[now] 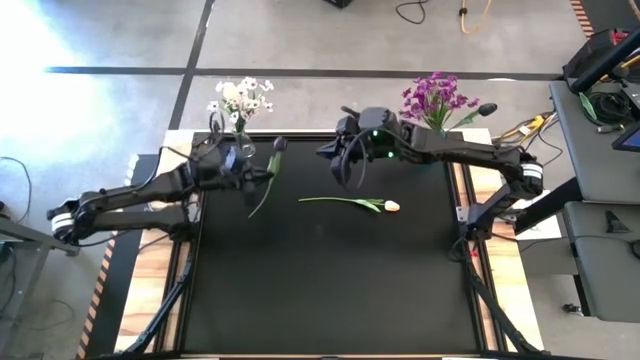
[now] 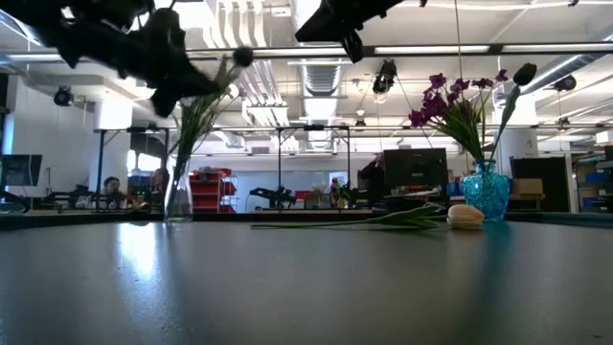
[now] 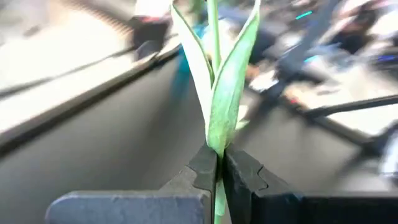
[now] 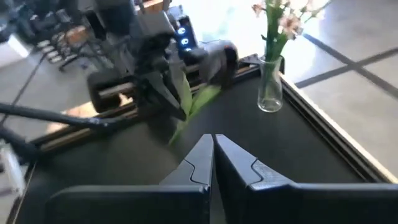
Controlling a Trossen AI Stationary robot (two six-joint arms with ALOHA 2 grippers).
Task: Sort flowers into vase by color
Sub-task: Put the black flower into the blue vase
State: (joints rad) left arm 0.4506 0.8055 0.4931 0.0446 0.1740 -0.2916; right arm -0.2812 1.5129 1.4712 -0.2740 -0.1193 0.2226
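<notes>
- While the left hand [image 1: 262,172], raised beside the clear vase [image 1: 243,143], pinches a dark tulip [image 1: 279,145] by its stem, the right hand [image 1: 343,172] hangs shut and empty.
- A peach tulip [image 1: 392,206] lies on the worktop [image 1: 330,280].

Bright daylight is washing out the concrete floor [image 1: 60,40] at the upper left of the high view, while the black table [image 1: 330,290] is staying matte and evenly lit there. In the low view, ceiling strip lights [image 2: 287,50] are glaring, the arms are reading as dark silhouettes, and the table is carrying a pale sheen. The left wrist view is smearing its whole background with motion blur; only the green leaves [image 3: 217,93] are looking fairly crisp. The right wrist view is blowing out to white near the clear vase [image 4: 270,87].
</notes>
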